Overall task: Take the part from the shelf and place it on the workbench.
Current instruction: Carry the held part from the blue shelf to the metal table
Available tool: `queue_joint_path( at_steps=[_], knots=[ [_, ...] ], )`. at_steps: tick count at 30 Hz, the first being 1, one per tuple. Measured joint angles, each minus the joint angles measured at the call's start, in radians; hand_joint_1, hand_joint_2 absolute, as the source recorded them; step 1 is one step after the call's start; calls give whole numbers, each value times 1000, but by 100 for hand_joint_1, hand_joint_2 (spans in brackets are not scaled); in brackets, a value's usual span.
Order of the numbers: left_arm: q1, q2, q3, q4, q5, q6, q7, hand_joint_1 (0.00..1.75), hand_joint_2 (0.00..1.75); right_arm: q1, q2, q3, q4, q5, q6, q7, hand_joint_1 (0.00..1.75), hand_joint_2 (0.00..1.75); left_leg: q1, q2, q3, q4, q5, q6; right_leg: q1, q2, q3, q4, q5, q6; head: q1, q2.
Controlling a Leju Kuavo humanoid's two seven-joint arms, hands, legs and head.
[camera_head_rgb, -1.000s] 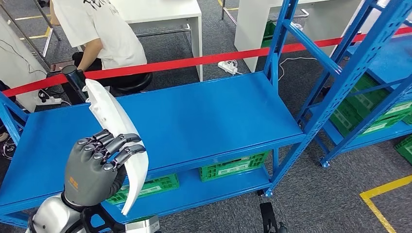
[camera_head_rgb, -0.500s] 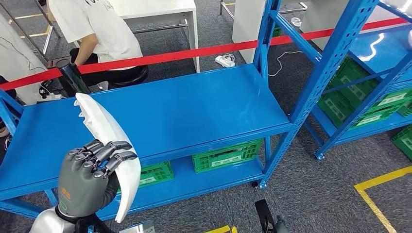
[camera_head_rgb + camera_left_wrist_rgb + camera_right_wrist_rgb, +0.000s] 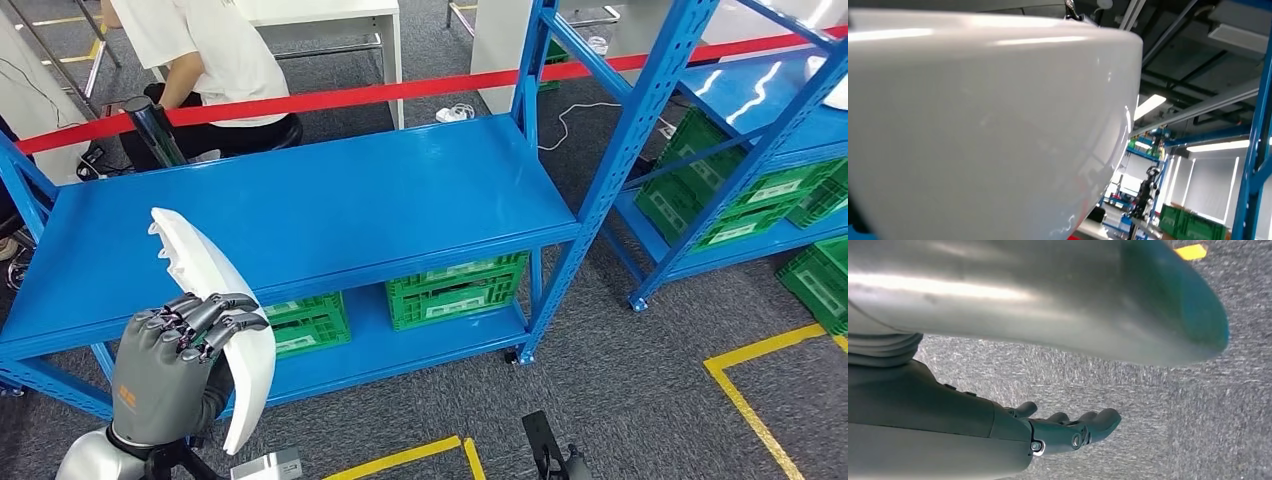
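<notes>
Warehouse workshop: blue racking [image 3: 300, 215], green crates [image 3: 455, 293]

head view: set high, looking forward and down over the blue shelf [image 3: 300, 215] and grey floor [image 3: 640, 400]. left wrist view: pressed close against the white part [image 3: 983, 125], facing up toward ceiling lights. right wrist view: aimed down at the floor past the right robot hand [image 3: 1068, 432].

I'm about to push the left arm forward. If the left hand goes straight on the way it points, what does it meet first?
Probably the front edge of the blue shelf top. The left hand grips the white part, which would arrive first, though depth is unclear.
</notes>
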Motion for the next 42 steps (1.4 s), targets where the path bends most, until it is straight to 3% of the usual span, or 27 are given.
queue_joint_path(
  at_steps=[1,4,5,8,9,10,11,13,15,17,19,20,21,23,24,25,27,28,30,32,34,35,37,39,40,41,42],
  knots=[
    [0,1,4,7,4,1,-6,175,175,-1,-1,0,0,-3,0,-1,0,0,-1,0,-4,5,5,-6,2,1,13,-25,-12,-8,0,0],
    [-2,2,10,35,12,4,-20,175,175,-2,-2,0,0,-11,0,-7,0,0,-1,-2,-11,8,13,-23,1,0,-3,-30,7,-33,-2,0],
    [-3,3,13,44,13,6,-22,175,175,-3,-2,0,0,-12,0,-9,0,0,1,-4,-20,25,-11,-30,-1,-2,-14,-32,18,-40,-3,0],
    [-3,6,23,68,19,24,-26,175,175,-5,-3,0,0,-13,17,-15,0,0,7,-8,-61,176,-153,-47,-3,-3,-55,-33,55,-49,-6,0],
    [-3,7,27,75,23,32,-27,175,175,-5,-3,0,0,-12,27,-16,0,0,9,-8,-69,233,-180,-51,-3,-3,-69,-32,67,-49,-6,0],
    [-3,8,31,82,27,39,-28,175,175,-5,-3,0,0,-10,36,-16,0,0,9,-8,-64,269,-183,-51,-2,-3,-84,-31,80,-47,-6,0],
    [-3,9,35,87,31,44,-28,175,175,-5,-3,0,0,-9,43,-16,0,0,10,-8,-44,274,-167,-50,-2,-3,-99,-31,92,-46,-6,0],
    [-3,11,42,91,34,50,-30,175,175,-6,-3,0,0,-9,48,-17,0,0,9,-10,46,180,-124,-42,-2,-4,-124,-30,114,-41,-6,0],
    [-4,11,48,92,34,52,-31,175,175,-7,-2,0,0,-9,49,-19,0,0,5,-14,150,37,-131,-31,-2,-2,-138,-32,134,-32,-5,0],
    [-4,11,52,92,33,54,-30,175,175,-7,-2,0,0,-10,51,-24,0,0,-4,-17,186,-29,-146,-18,-5,-1,-140,-40,155,-18,-7,0],
    [-5,8,55,91,28,51,-28,175,175,-6,-2,0,0,-12,51,-33,0,0,-5,-14,171,-39,-125,-2,-8,0,-141,-46,167,-4,-11,0],
    [-5,6,57,90,25,49,-25,175,175,-6,-2,0,0,-14,51,-36,0,0,-3,-12,163,-44,-112,7,-8,1,-147,-37,149,1,-11,0],
    [-4,3,58,89,21,46,-23,175,175,-5,-2,0,0,-14,51,-40,0,0,-1,-10,152,-48,-97,14,-8,2,-156,-10,110,5,-10,0],
    [3,-1,61,85,17,43,-20,175,175,-7,-4,0,0,-11,52,-49,0,0,0,-7,124,-49,-69,23,-7,1,-182,96,1,10,-8,0],
    [10,-2,64,82,16,43,-20,175,175,-7,-6,0,0,-10,53,-54,0,0,-1,-6,106,-46,-56,23,-6,1,-191,160,-34,13,-8,0],
    [18,-2,66,80,17,45,-21,175,175,-8,-8,0,0,-10,54,-58,0,0,-1,-4,87,-43,-42,23,-6,1,-192,208,-44,15,-8,0],
    [37,-2,71,76,19,57,-24,175,175,-7,-15,0,0,-12,56,-67,0,0,-1,-2,44,-31,-19,19,-5,0,-152,218,0,16,-8,0],
    [46,-2,74,73,19,66,-26,175,175,-8,-18,0,0,-16,57,-72,0,0,0,-2,25,-22,-9,16,-5,0,-106,169,22,16,-7,0],
    [63,-1,82,64,16,83,-29,175,175,-10,-24,0,0,-27,61,-87,0,0,-1,-3,-5,-5,4,6,-2,1,-7,37,9,10,-5,0],
    [77,-2,87,53,10,96,-32,175,175,-11,-28,-2,0,-38,64,-102,0,0,-4,-2,-16,2,14,-5,2,2,32,-37,-26,-7,-4,0],
    [89,-2,89,46,-2,108,-34,175,175,-9,-30,-4,0,-39,60,-104,0,0,-2,-3,-17,-1,23,-16,2,-3,26,-48,-19,-27,-6,0],
    [93,-2,90,44,-11,113,-34,175,175,-9,-31,-4,0,-35,58,-101,0,0,0,-4,-22,6,13,-23,1,-6,21,-50,-10,-36,-7,0],
    [99,-2,91,43,-31,119,-31,175,175,-9,-33,-4,0,-29,55,-99,0,0,5,-8,-48,74,-57,-36,-2,-14,6,-53,10,-47,-10,0],
    [100,-3,91,43,-49,122,-29,175,175,-8,-34,-4,0,-26,53,-99,0,0,10,-8,-84,200,-140,-46,-3,-22,-14,-52,26,-50,-13,0],
    [101,-4,91,43,-54,123,-28,175,175,-8,-34,-4,0,-25,51,-99,0,0,12,-8,-92,249,-157,-49,-2,-27,-23,-51,33,-49,-12,0],
    [102,-5,91,43,-57,123,-28,175,175,-8,-34,-4,0,-26,50,-99,0,0,13,-8,-84,266,-154,-50,-2,-34,-32,-51,39,-48,-13,0],
    [103,-6,91,43,-54,123,-31,175,175,-7,-34,-4,0,-26,48,-98,0,0,13,-6,-55,243,-138,-50,-2,-41,-38,-51,44,-46,-12,0]
  ],
)
